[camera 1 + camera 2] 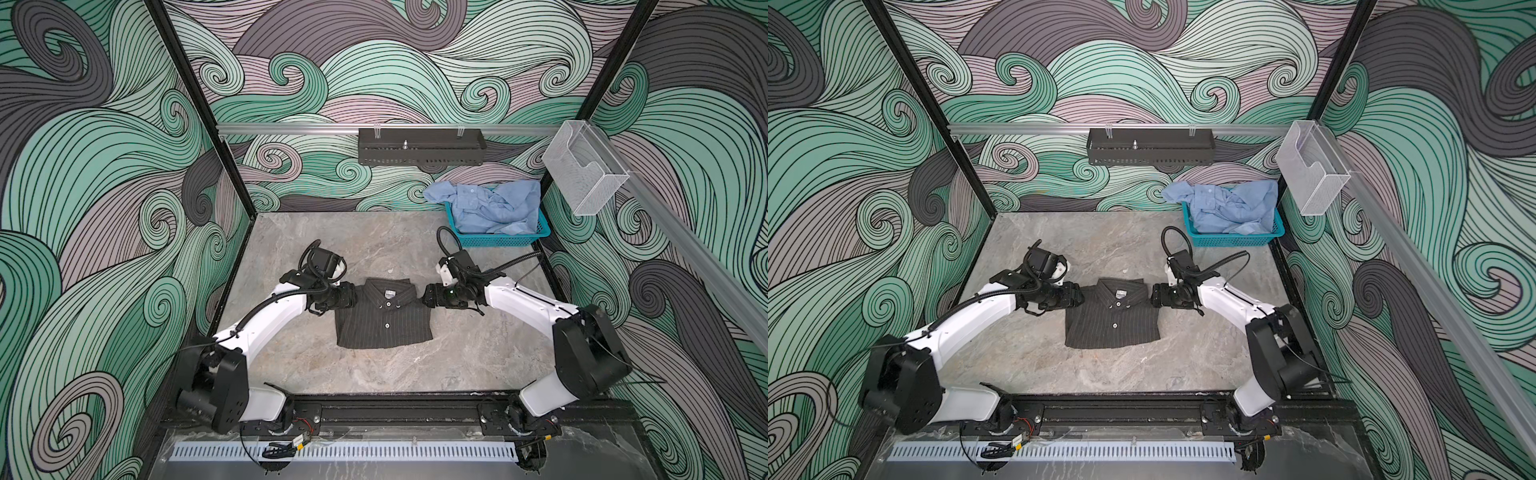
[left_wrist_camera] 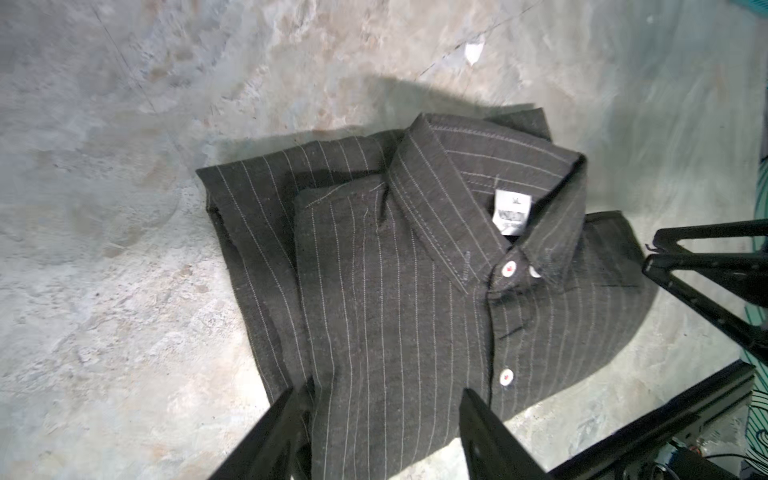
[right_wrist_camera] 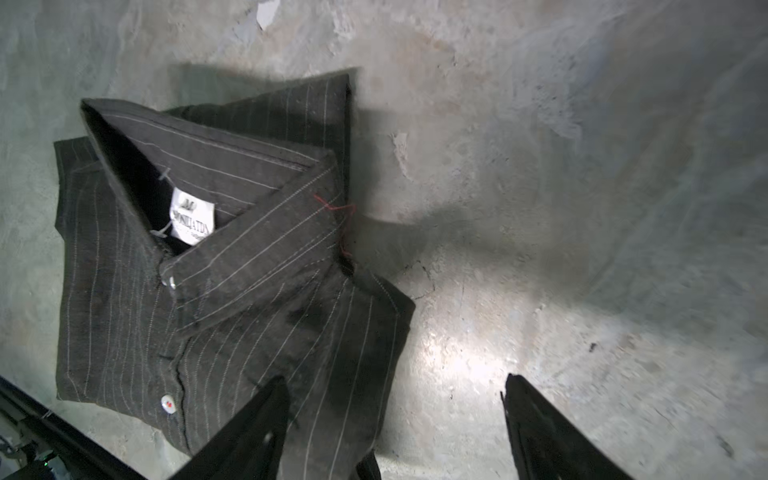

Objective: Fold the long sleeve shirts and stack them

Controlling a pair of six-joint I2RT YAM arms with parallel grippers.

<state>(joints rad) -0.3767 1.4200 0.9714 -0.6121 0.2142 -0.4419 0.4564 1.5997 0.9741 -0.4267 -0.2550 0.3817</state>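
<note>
Left gripper (image 1: 348,297): jaws stand apart and clamp nothing. It sits at one shoulder edge of the dark pinstriped shirt (image 1: 384,320), its tips over the cloth in the wrist view. Right gripper (image 1: 429,296): jaws spread wide and empty at the opposite shoulder. One finger (image 3: 249,440) overlies the shirt's edge, the other bare table (image 1: 374,245).

The dark shirt lies between the two grippers, flat on the table and folded to a compact rectangle, collar and buttons up. Judged: the grippers flank it evenly so that neither side gets dragged and the bundle stays square.

The light blue shirt (image 1: 486,208) lies crumpled in the teal basket (image 1: 498,242), well beyond the right gripper. It is unfolded, so stacking is not yet possible.
</note>
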